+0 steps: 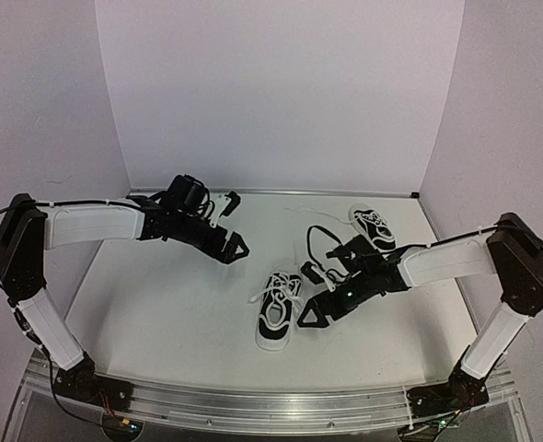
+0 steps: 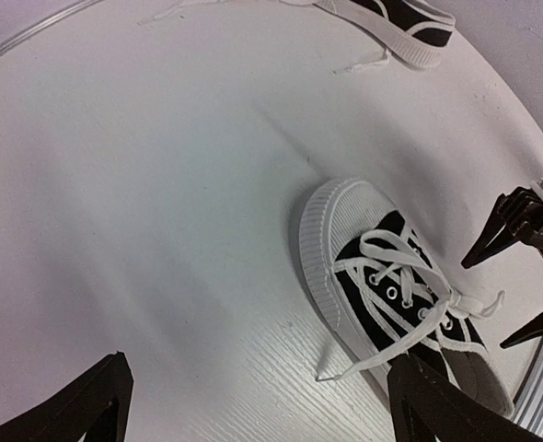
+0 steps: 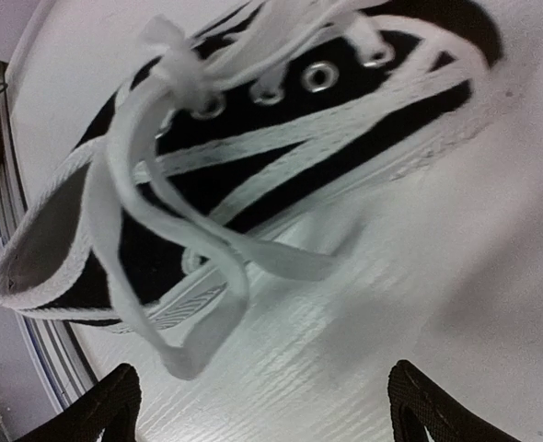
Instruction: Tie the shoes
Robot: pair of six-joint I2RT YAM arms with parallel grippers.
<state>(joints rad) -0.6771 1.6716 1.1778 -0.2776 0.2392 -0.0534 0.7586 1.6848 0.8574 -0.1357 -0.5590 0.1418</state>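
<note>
- The left gripper (image 2: 259,368) is hovering over the far-left part of the table (image 1: 161,313). Its jaws are standing wide apart with nothing between them, well apart from both shoes.
- The near shoe (image 1: 278,313) is lying sole-down around the table's middle, closer to the near edge. Its long axis is running near to far. The toe cap is pointing at the far edge and tilting a little right, and the heel is facing the near edge.
- Its laces (image 2: 396,276) are crossing up the eyelets to a knot (image 3: 175,55) by the opening. A loop (image 3: 193,354) is drooping down the side and a free end (image 2: 325,374) is trailing onto the table. I cannot tell whether a bow is finished.
- The shoe is probably going to handle as light, with a soft upper over a stiff sole. It is likely to slide when the laces are pulled. The laces look limp and flat, so the loop or a free end is looking like the place to pinch, not the shoe body.
- The right gripper (image 3: 264,373) is hovering low, just beside the near shoe's right side. Its fingers are spread wide and gripping nothing, and the loop is hanging close in front of them.
- The far shoe (image 1: 373,227) is lying near the far-right corner with its long axis running diagonally. A lace is trailing off to its left. I cannot tell which end is its toe.
</note>
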